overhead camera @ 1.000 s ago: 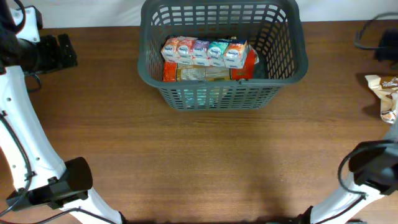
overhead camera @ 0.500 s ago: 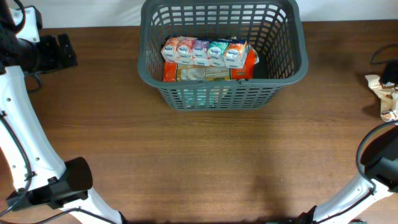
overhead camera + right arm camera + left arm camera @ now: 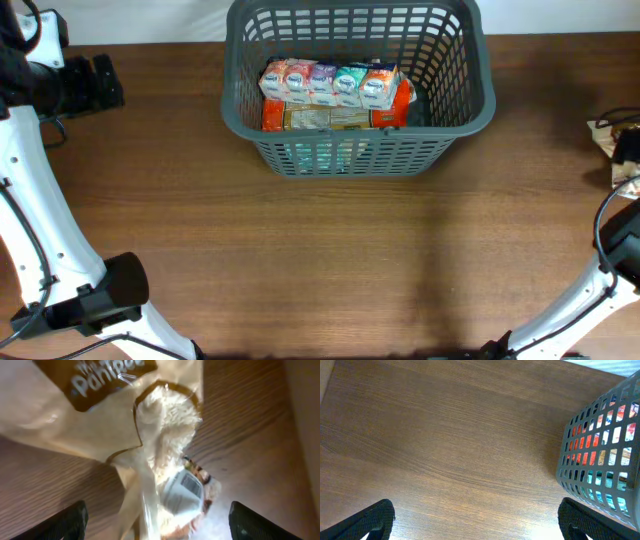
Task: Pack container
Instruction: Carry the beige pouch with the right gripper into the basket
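Observation:
The dark grey container (image 3: 470,105) stands at the table's far middle, with a row of small colourful snack packs (image 3: 330,84) lying on flat packets inside. Its lattice side also shows in the left wrist view, container (image 3: 602,455). My left gripper (image 3: 95,82) is far left of it, open over bare wood, left gripper (image 3: 477,525). My right gripper (image 3: 628,148) hangs at the table's right edge over a snack bag (image 3: 603,130). In the right wrist view the right gripper (image 3: 160,525) is open, its fingertips (image 3: 65,521) straddling a clear bag of pale snacks (image 3: 167,430).
A brown label is on the bag under my right gripper. A white label (image 3: 187,491) is on the bag's lower end. The table's far edge meets a white backdrop (image 3: 150,20) behind the container.
My right gripper has come from the far right corner toward the near side and now sits over the snack bag. The left arm and the container have not moved.

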{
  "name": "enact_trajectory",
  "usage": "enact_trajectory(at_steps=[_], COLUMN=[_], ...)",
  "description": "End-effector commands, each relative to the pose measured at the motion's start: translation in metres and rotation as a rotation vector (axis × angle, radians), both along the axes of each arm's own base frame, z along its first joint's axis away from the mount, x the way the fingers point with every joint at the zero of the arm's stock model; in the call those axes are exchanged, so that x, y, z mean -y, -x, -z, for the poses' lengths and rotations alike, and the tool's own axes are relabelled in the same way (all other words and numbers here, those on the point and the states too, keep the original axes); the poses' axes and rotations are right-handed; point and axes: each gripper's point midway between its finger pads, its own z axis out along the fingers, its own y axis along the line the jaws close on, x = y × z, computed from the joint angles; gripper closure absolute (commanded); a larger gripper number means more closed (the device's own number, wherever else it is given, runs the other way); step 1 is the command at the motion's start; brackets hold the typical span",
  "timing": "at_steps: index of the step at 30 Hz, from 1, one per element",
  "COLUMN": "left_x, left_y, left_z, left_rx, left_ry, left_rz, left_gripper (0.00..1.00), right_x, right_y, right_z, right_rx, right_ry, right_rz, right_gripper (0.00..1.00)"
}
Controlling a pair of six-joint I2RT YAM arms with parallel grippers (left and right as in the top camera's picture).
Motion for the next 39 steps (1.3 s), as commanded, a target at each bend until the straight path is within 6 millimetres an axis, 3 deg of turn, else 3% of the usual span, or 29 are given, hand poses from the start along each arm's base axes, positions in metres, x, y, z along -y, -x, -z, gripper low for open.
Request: enact_trajectory(at_steps=[1, 6, 8, 10, 11, 13, 16, 19, 22, 26, 27, 30, 35, 39], left_x=[-0.001, -0.001, -0.001, -0.001, -0.001, -0.001, -0.001, -0.001, -0.001, -0.001, -0.001, -0.001, -0.001, -0.001], left_y=[0.002, 0.002, 0.002, 0.002, 0.002, 0.002, 0.002, 0.002, 0.002, 0.002, 0.002, 0.002, 0.002, 0.002], left_z=[-0.005, -0.005, -0.005, -0.005, -0.005, -0.005, -0.005, -0.005, -0.005, -0.005, -0.005, -0.005, -0.005, -0.005], left_rx=[0.014, 0.014, 0.014, 0.014, 0.014, 0.014, 0.014, 0.014, 0.014, 0.014, 0.014, 0.014, 0.014, 0.014], left_ry=[0.001, 0.001, 0.001, 0.001, 0.001, 0.001, 0.001, 0.001, 0.001, 0.001, 0.001, 0.001, 0.001, 0.001], left_rz=[-0.011, -0.011, -0.011, -0.011, -0.011, -0.011, -0.011, -0.011, -0.011, -0.011, -0.011, -0.011, -0.011, -0.011], left_gripper=[0.01, 0.01, 0.01, 0.01, 0.01, 0.01, 0.01, 0.01, 0.01, 0.01, 0.01, 0.01, 0.01, 0.01], right_x=[0.0, 0.003, 0.003, -0.002, -0.006, -0.01, -0.026, -0.041, -0.051, -0.061, -0.07, -0.094, -0.161, -0.239], right_y=[0.001, -0.003, -0.003, -0.005, -0.006, -0.009, -0.025, -0.042, -0.059, -0.077, -0.086, -0.094, -0.091, -0.081], right_z=[0.032, 0.056, 0.064, 0.075, 0.081, 0.084, 0.077, 0.056, 0.014, -0.06, -0.109, -0.188, -0.305, -0.367], right_rx=[-0.04, -0.04, -0.036, -0.028, -0.009, 0.019, 0.115, 0.223, 0.335, 0.47, 0.55, 0.668, 0.829, 0.899], right_ry=[-0.034, -0.042, -0.051, -0.086, -0.115, -0.15, -0.252, -0.345, -0.398, -0.401, -0.383, -0.344, -0.291, -0.271], right_rz=[-0.025, -0.013, 0.007, 0.016, 0.059, 0.111, 0.125, 0.121, 0.107, 0.045, -0.002, -0.084, -0.252, -0.425], right_gripper=[0.13, 0.12, 0.21, 0.46, 0.75, 0.96, 0.96, 0.96, 0.96, 0.96, 0.96, 0.96, 0.96, 0.96])
